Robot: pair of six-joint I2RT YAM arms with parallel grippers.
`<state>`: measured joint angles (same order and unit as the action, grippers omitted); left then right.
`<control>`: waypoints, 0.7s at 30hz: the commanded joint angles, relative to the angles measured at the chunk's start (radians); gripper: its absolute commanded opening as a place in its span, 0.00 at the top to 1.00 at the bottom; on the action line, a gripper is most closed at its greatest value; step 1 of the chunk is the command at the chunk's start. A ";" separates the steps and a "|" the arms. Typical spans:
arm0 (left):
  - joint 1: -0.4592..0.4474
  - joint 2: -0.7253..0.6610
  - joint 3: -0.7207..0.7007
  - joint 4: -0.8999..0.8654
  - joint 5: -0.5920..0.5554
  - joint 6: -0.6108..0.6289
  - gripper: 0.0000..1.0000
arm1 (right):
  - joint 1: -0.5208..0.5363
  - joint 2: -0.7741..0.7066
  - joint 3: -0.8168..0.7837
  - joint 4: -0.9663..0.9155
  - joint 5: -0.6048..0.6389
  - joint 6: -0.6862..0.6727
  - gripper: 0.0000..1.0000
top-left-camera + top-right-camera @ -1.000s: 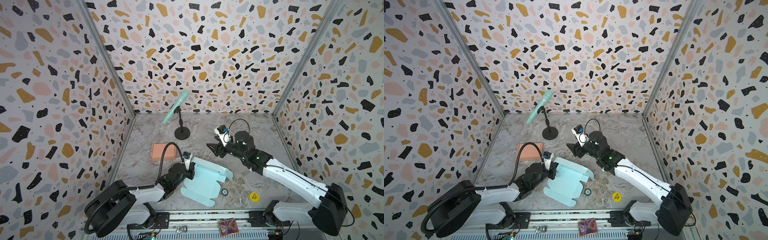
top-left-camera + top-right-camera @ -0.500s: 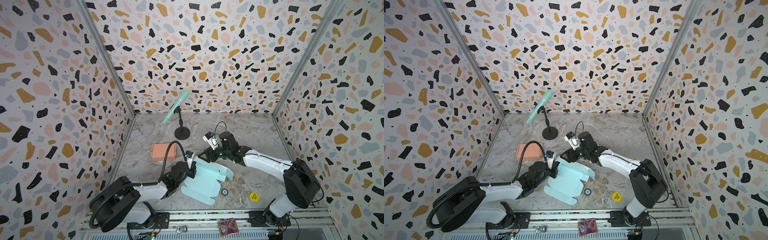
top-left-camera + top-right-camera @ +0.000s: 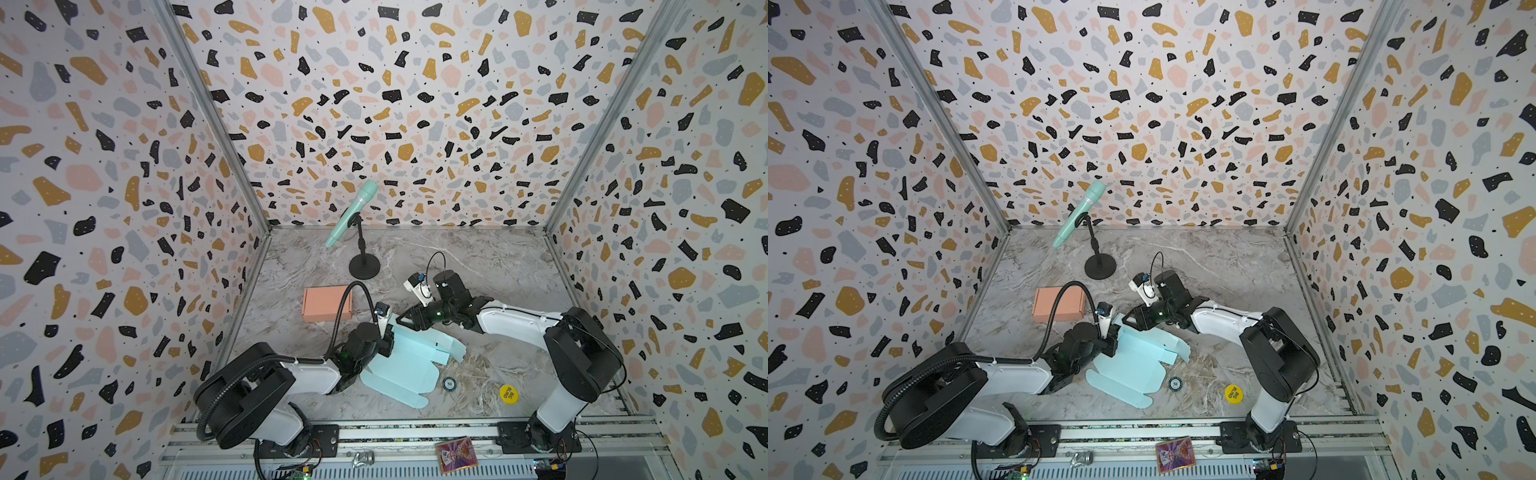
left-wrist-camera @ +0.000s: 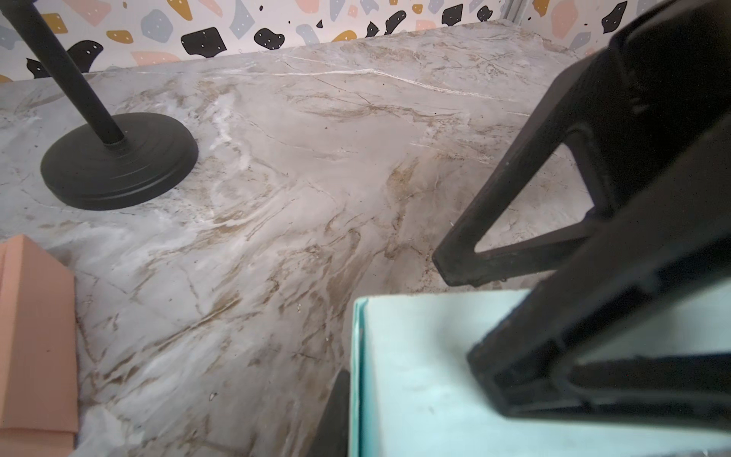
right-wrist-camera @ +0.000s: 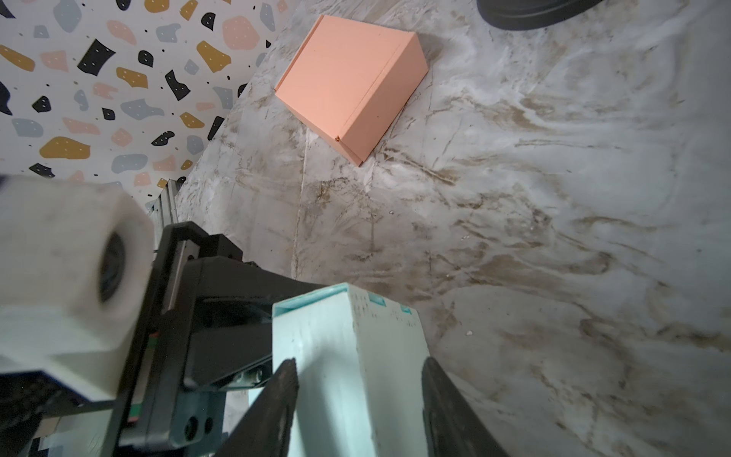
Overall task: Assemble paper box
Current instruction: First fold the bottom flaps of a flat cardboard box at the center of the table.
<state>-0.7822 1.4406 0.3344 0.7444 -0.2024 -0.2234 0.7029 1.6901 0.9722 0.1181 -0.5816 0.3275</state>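
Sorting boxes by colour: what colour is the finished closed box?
Salmon pink box, clearest in the right wrist view.

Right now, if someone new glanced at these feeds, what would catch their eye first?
Probably the pale blue box blank at the front centre of the marble table, with the left gripper at its far-left corner and the right gripper straddling a raised flap at its far edge. Next, the finished salmon box just behind, and the mint microphone on its stand near the back wall.
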 commanded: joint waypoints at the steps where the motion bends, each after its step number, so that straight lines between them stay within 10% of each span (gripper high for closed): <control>1: -0.007 0.012 -0.006 0.078 -0.018 0.001 0.84 | -0.002 0.011 -0.014 -0.001 -0.003 -0.002 0.50; 21: -0.012 0.135 -0.066 0.242 -0.054 -0.030 0.82 | 0.032 0.009 -0.034 0.000 0.020 0.012 0.55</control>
<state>-0.7887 1.5715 0.2714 0.9127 -0.2241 -0.2489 0.7269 1.6917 0.9596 0.1345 -0.5762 0.3336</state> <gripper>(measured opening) 0.193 0.455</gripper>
